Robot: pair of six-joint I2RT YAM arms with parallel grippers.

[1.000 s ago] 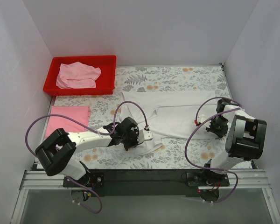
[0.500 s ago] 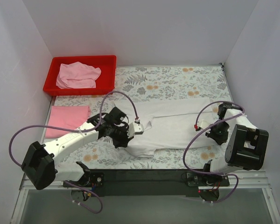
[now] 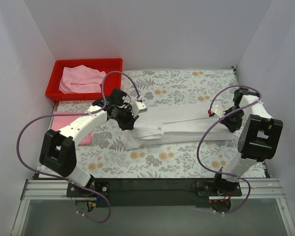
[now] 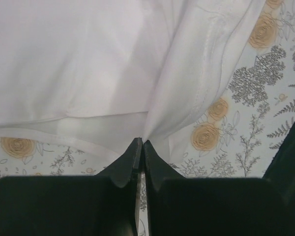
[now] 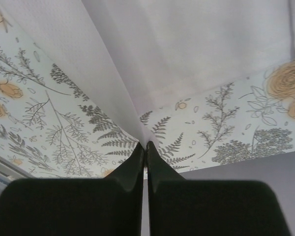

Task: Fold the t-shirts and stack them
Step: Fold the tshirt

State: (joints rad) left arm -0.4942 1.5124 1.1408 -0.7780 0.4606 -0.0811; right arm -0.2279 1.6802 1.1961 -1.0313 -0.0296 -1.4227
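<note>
**Top view and wrist views.** A white t-shirt lies across the middle of the floral tablecloth, drawn into a long, folded band running left to right between the two arms. The left gripper sits at the band's left end, its fingers pressed together on a pinch of the white fabric. In the left wrist view, the cloth gathers into a crease right at the closed fingertips. The right gripper holds the opposite end near the table's right edge, likewise clamped on a fold of the shirt. In the right wrist view, the fabric spreads away from its tips over the floral print. A folded pink t-shirt lies flat at the table's left side, partly hidden by the left arm. A red bin in the far left corner holds a crumpled pink garment — well apart from the white shirt.
</note>
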